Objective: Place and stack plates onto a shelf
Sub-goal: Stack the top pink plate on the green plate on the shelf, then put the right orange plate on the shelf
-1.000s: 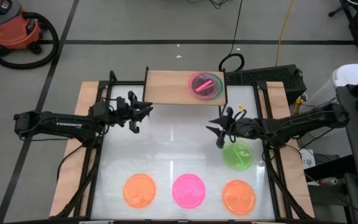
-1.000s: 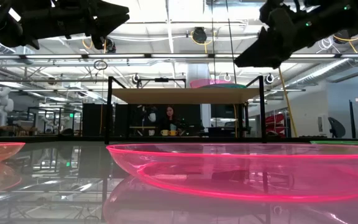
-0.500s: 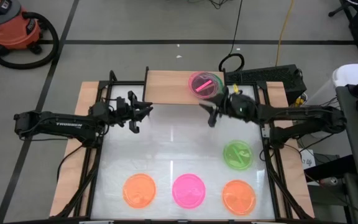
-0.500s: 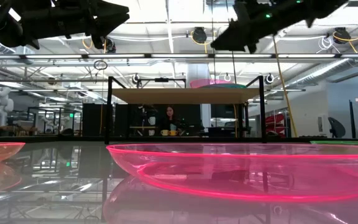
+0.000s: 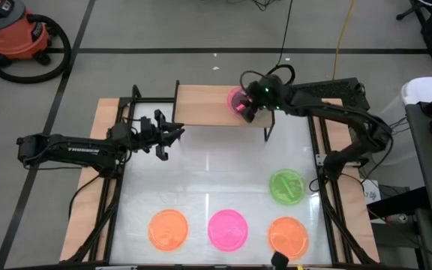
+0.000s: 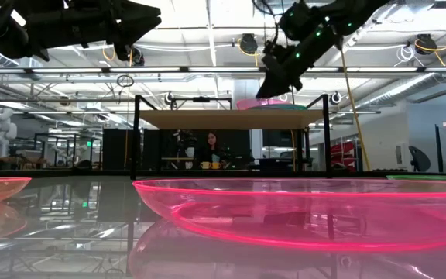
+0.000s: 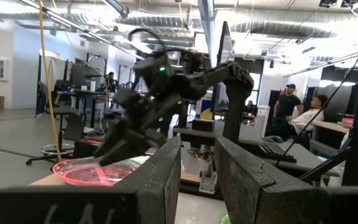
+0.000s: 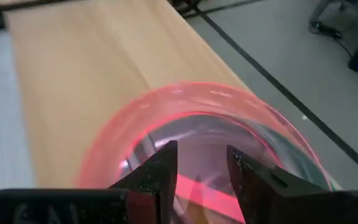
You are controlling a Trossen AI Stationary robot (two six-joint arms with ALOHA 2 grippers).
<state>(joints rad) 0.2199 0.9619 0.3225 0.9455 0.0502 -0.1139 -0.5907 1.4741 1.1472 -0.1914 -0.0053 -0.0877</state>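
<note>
The right pincer (image 5: 244,106) hangs over the stacked plates (image 8: 204,134) on the shelf (image 5: 201,105), fingers narrowly parted, gripping nothing. The left pincer (image 5: 175,135), fingers slightly apart and empty, waits above the surface (image 5: 208,180).

On the white desk (image 5: 216,176) lie two orange plates (image 5: 168,229) (image 5: 287,237), a pink plate (image 5: 226,229) and a green plate (image 5: 286,186). The shelf (image 5: 201,105) has a pale wooden top on black legs. Its top plate (image 8: 197,130) is translucent pink. Both arms are black.
</note>
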